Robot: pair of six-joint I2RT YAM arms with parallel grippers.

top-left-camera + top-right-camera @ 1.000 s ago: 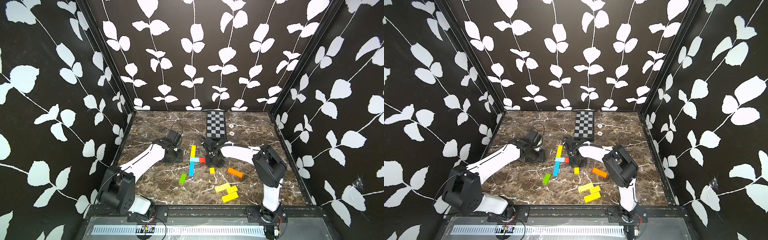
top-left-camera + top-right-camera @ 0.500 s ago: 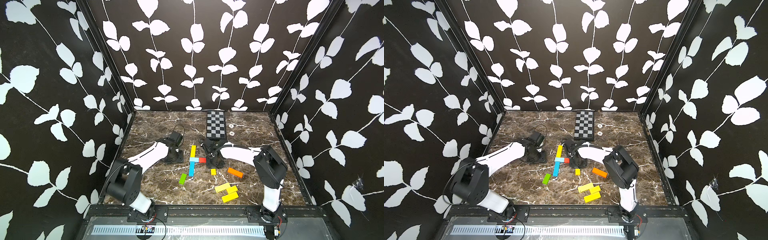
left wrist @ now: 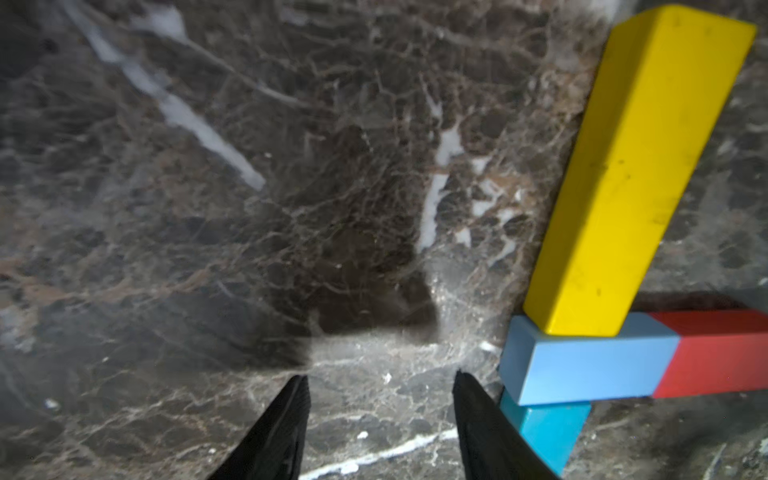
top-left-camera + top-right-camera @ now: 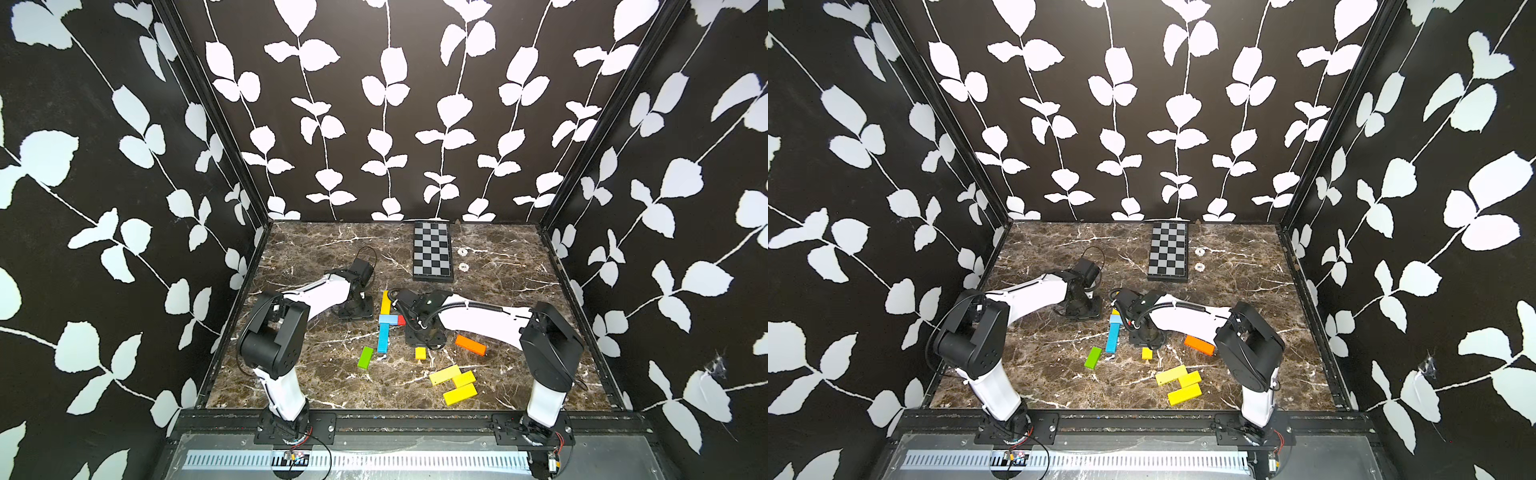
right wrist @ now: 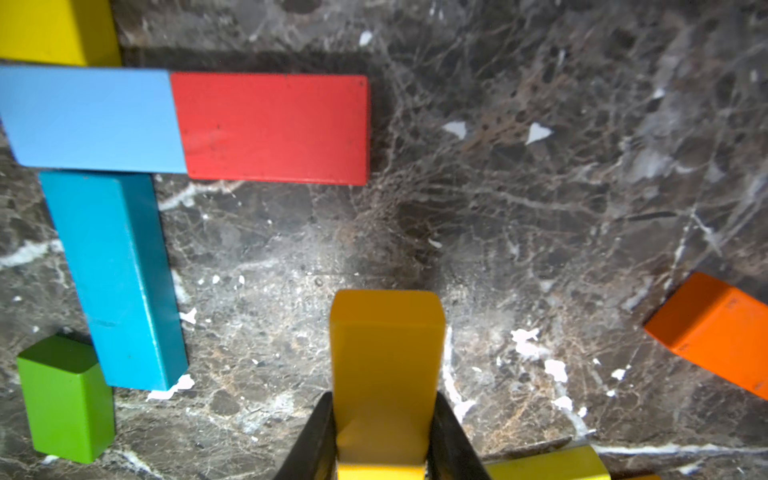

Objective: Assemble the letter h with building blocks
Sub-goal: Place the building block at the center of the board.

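Yellow short rectangular block (image 4: 420, 353) (image 4: 1146, 353): both top views, in right gripper, 5 o'clock of red flat block (image 4: 401, 320).
Left gripper (image 3: 381, 376): left wrist view, jaws apart, empty.
Right gripper (image 5: 383, 397): right wrist view, jaws clamp yellow short rectangular block (image 5: 386, 340).

Rising from the lower left of the frame, the left arm (image 4: 320, 293) folds at its elbow and stretches its white forearm toward the middle of the table (image 4: 316, 249). Its wrist is bent down and the left end effector (image 3: 381, 376) sits low over the surface, its two black fingers (image 3: 282, 424) spread with nothing between them. The right arm (image 4: 478, 320) reaches in from the lower right, wrist turned down, with the right end effector (image 5: 384, 397) clamped on a short yellow block (image 5: 386, 345).
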